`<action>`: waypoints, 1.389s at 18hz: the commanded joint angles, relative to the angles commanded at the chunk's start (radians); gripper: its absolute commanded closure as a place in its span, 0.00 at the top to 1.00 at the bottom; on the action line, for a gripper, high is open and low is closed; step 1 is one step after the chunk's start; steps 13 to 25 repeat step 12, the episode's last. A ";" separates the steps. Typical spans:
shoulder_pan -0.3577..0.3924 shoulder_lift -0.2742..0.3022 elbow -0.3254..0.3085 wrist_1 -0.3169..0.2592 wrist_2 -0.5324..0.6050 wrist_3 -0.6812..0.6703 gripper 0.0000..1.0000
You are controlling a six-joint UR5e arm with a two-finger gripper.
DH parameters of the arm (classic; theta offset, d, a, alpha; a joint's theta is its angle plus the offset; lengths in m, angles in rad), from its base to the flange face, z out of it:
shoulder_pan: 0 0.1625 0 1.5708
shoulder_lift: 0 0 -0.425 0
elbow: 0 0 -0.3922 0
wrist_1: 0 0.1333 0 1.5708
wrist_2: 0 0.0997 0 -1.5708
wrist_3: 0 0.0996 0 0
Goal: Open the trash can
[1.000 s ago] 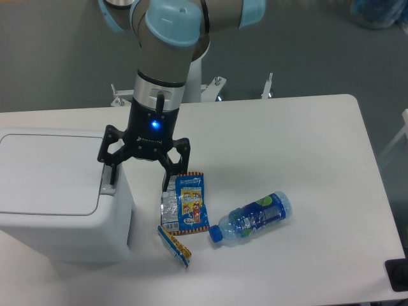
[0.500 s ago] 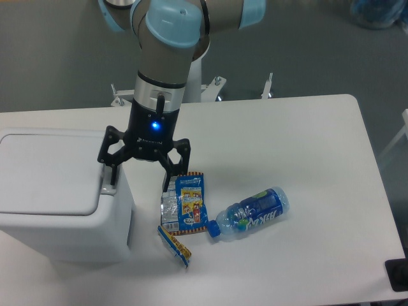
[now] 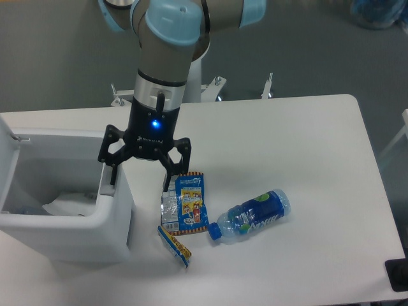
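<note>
The trash can [image 3: 70,239] is a large boxy white bin at the table's left. Its lid [image 3: 6,162] stands swung up at the far left edge, so the inside is exposed, with crumpled white paper [image 3: 64,204] in it. My gripper [image 3: 139,183] points down at the bin's right end and is open and empty. One fingertip [image 3: 110,180] rests at the grey push tab [image 3: 106,189] on the bin's right rim. The other fingertip [image 3: 168,181] hangs just outside the bin, over the table.
A blue and silver snack packet [image 3: 185,204] lies just right of the bin, under one of my fingers. A small yellow and blue packet [image 3: 175,246] lies in front of it. A blue plastic bottle [image 3: 252,217] lies on its side further right. The white table [image 3: 306,146] ends at the right.
The bin's flat lid, closed in both earlier frames, has swung up to the left and the bin is open. The bottle rolled slightly. My gripper has hardly moved.
</note>
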 joint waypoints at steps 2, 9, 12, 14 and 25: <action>0.012 0.006 0.014 -0.002 0.000 0.040 1.00; 0.124 0.048 0.000 -0.008 0.083 0.304 1.00; 0.149 0.049 -0.014 -0.008 0.130 0.376 1.00; 0.149 0.049 -0.014 -0.008 0.130 0.376 1.00; 0.149 0.049 -0.014 -0.008 0.130 0.376 1.00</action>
